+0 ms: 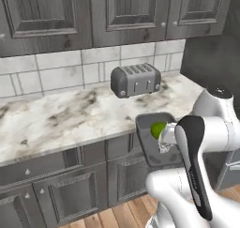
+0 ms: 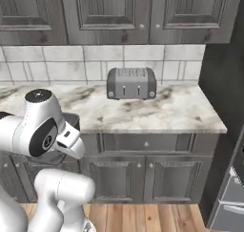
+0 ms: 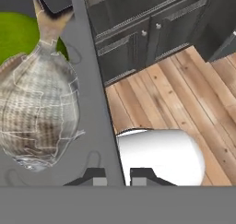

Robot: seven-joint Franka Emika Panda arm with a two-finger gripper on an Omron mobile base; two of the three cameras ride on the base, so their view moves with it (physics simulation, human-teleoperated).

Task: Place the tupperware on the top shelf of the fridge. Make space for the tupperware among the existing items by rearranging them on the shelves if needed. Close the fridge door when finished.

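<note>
The tupperware (image 1: 151, 152) is a dark grey open box held in the air just in front of the counter's edge, beside my white forearm. A green lime (image 1: 158, 129) and a whole fish lie inside it. In the hand view my gripper (image 3: 116, 176) is shut on the tupperware's wall (image 3: 94, 89), one fingertip on each side, with the lime (image 3: 16, 34) and the fish just beyond. Part of the fridge (image 2: 231, 193) shows as grey drawers at the far right, low down (image 1: 232, 173). Its shelves and the existing items are out of view.
A grey toaster (image 1: 136, 79) (image 2: 131, 83) stands at the back of the marble counter (image 1: 56, 119) (image 2: 167, 111). Dark wood cabinets run above and below it. Wooden floor (image 3: 175, 89) lies under the hand.
</note>
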